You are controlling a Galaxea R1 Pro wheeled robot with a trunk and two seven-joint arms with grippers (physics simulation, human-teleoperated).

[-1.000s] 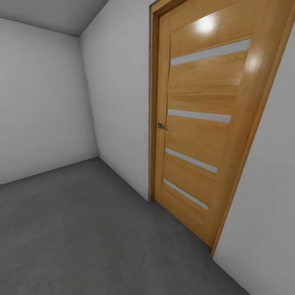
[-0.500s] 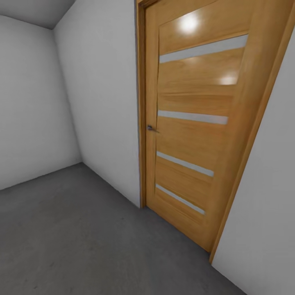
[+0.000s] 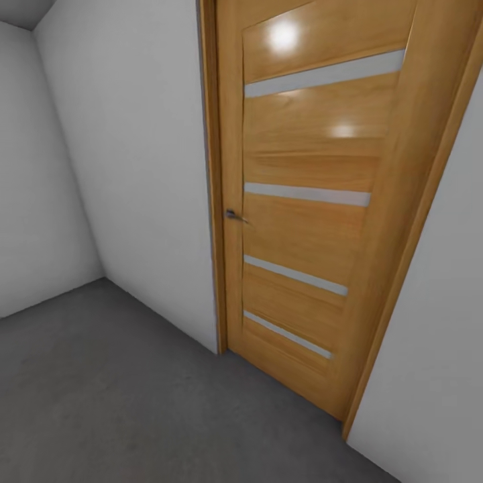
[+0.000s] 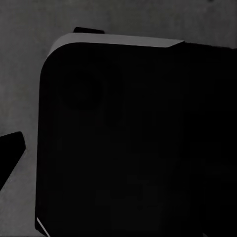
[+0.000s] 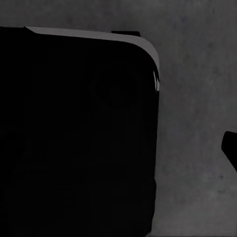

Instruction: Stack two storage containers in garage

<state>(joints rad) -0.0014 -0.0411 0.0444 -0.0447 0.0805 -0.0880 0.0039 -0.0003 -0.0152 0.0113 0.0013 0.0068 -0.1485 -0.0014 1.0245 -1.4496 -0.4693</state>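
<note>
The two storage containers are out of view. I am in the garage, a bare room with white walls, standing on its dark grey floor (image 3: 121, 402). A wood-slat panel door (image 3: 302, 201) with a small metal handle (image 3: 233, 215) stands shut ahead and to the right. In the left wrist view a dark fingertip (image 4: 10, 153) pokes in at the edge over the grey floor (image 4: 24, 74). In the right wrist view another dark fingertip (image 5: 230, 148) shows at the edge. Neither view lets me tell how the jaws stand.
A large black rounded part of the robot (image 4: 123, 138) hangs over the floor in the left wrist view and also as a black mass (image 5: 74, 133) in the right wrist view. White walls (image 3: 134, 168) meet in a corner at the left. Another wall (image 3: 436, 335) is close at the right.
The whole head view has shifted: door and wall corner now lie further left and look larger, so the camera has turned right and come closer. Nothing in the room itself has moved.
</note>
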